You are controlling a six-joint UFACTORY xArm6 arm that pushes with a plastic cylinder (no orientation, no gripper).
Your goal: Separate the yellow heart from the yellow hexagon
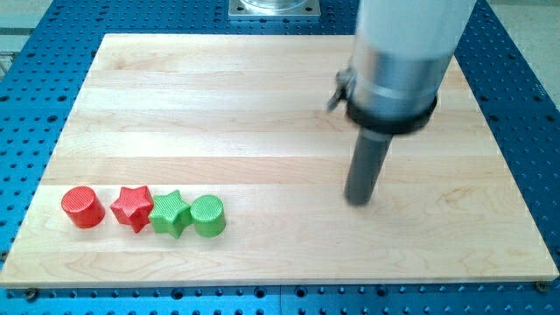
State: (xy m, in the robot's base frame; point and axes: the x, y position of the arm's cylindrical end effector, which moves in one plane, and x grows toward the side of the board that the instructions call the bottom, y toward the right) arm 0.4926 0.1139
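Yellow blocks: none in view. We see neither the yellow heart nor the yellow hexagon anywhere on the bench (pixel 262 105), so we can't say where they sit; they may be off frame or hidden behind the arm's wide body at the view's top right, no way to tell.

What we do see: four blocks in a row near the view's bottom left. From the view's left: red cylinder (pixel 83 207), red star (pixel 132 206), green star (pixel 171 213), green cylinder (pixel 208 216). The red cylinder stands just apart from the red star; the two stars and the green cylinder look to be touching or nearly so.

My tip (pixel 360 200) is down on the wood right of centre, well apart from that row, touching no block.

Progress, our judgement: cannot be scored from this shot. With both target blocks unseen, we can't say whether they are already apart or still together. If they are still paired, the whole push is left to do. The tip is not placed against anything, so no push is under way on a visible block.

Jaws: we have none, only the rod, so no spread or pinch state to report.

Containers: none on the bench. No tray, bin or bowl, and nothing held in anything. Around the wood there is blue perforated plate (pixel 35 70).
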